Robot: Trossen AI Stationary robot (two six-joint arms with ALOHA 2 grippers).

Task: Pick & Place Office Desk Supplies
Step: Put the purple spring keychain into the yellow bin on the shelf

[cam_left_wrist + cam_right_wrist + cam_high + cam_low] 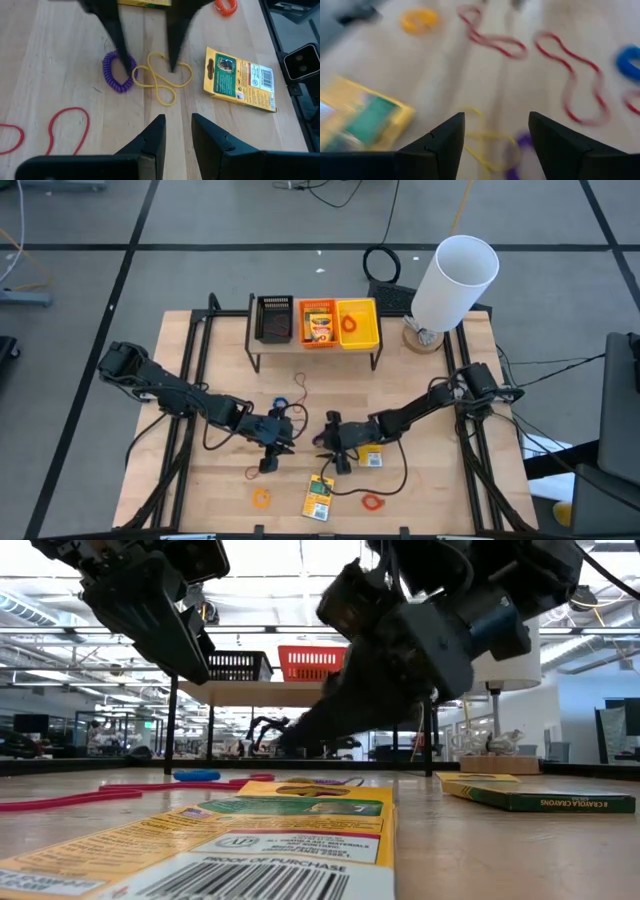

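over the middle of the table (200,500) our right hand (336,458) hangs with its fingers apart and nothing between them, above a thin yellow rubber band (161,79) and a purple coil band (119,72). our left hand (272,450) faces it from close by, fingers a little apart, also empty. one yellow pack (319,497) lies near the front edge, another (371,456) beside the right arm, red bands (575,85) scattered around.

Three bins (317,322) stood on the rack: one black, one orange, one yellow. Two yellow packs (319,497) lay in plain sight on the table (430,490), well away from one white cylinder (455,280).
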